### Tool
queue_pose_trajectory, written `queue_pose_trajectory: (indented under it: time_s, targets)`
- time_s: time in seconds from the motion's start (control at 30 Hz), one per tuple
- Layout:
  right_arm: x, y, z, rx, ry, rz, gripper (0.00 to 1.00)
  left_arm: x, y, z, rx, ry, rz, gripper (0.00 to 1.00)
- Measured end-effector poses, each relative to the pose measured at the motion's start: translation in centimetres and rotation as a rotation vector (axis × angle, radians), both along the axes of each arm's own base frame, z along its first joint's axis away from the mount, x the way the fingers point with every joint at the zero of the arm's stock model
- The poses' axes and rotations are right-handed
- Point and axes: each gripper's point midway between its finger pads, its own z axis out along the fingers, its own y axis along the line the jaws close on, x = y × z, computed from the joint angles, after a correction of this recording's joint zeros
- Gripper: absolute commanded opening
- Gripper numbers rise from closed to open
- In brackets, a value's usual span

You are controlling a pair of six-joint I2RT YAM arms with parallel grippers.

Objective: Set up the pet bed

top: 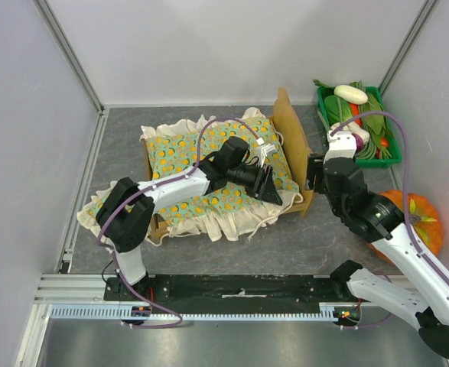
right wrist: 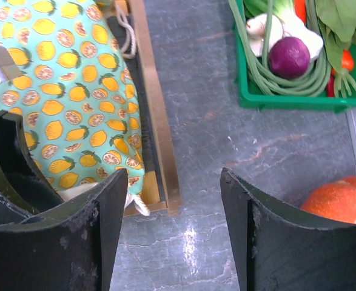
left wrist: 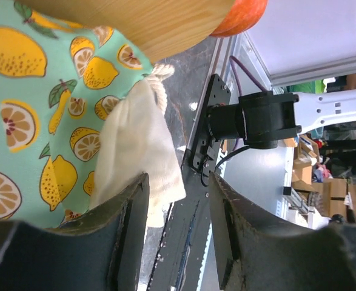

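Rigid and probably light, the small rectangular light-wood pet bed (right wrist: 155, 109) is best gripped by its side rail or arched wooden headboard (top: 289, 122); both arms' jaws stand apart, empty.

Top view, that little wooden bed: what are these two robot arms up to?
They are making up a small pet bed. A frilled lemon-print cushion already lies on it, spilling over the near side. The left fingers, reaching across the cushion, are open by its cream frill at the headboard end. The right fingers stand open and empty just outside that end. A green crate of vegetables and a pumpkin sit to the right.
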Motion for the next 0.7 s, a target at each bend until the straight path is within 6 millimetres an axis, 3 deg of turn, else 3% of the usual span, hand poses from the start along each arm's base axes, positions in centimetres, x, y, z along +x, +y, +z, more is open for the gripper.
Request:
queue_pose_trajectory:
  time_s: [0.1, 0.17, 0.27, 0.37, 0.47, 0.5, 0.57, 0.6, 0.7]
  targets:
    - [0.4, -0.6, -1.1, -0.008, 0.038, -0.042, 0.72, -0.4, -0.4, -0.9, 0.021, 0.035, 0.002, 0.54]
    - [0.9, -0.8, -2.4, -0.018, 0.078, -0.057, 0.73, -0.5, -0.5, -0.5, 0.017, 0.027, 0.008, 0.55]
    - [1.1, -1.3, -4.1, -0.014, 0.129, -0.065, 0.73, -1.0, -0.2, 1.8, -0.014, -0.005, 0.010, 0.56]
    - [1.6, -1.4, -5.3, 0.010, 0.161, -0.055, 0.70, -1.6, 0.6, 5.5, -0.066, -0.059, 0.018, 0.57]
    - [2.6, -0.8, -6.5, 0.027, 0.192, -0.026, 0.52, -2.1, 1.5, 8.8, -0.114, -0.117, 0.035, 0.57]
    - [2.9, -0.4, -6.9, 0.030, 0.199, -0.013, 0.39, -2.4, 1.9, 9.5, -0.124, -0.130, 0.041, 0.56]
    - [3.6, 0.6, -7.8, 0.053, 0.214, 0.022, 0.22, -2.8, 2.7, 10.1, -0.130, -0.147, 0.058, 0.54]
    - [3.8, 1.0, -8.2, 0.052, 0.220, 0.039, 0.13, -3.1, 3.1, 9.9, -0.123, -0.151, 0.071, 0.53]
    - [4.6, 1.8, -8.6, 0.046, 0.220, 0.089, 0.03, -3.7, 4.1, 7.6, -0.071, -0.132, 0.103, 0.47]
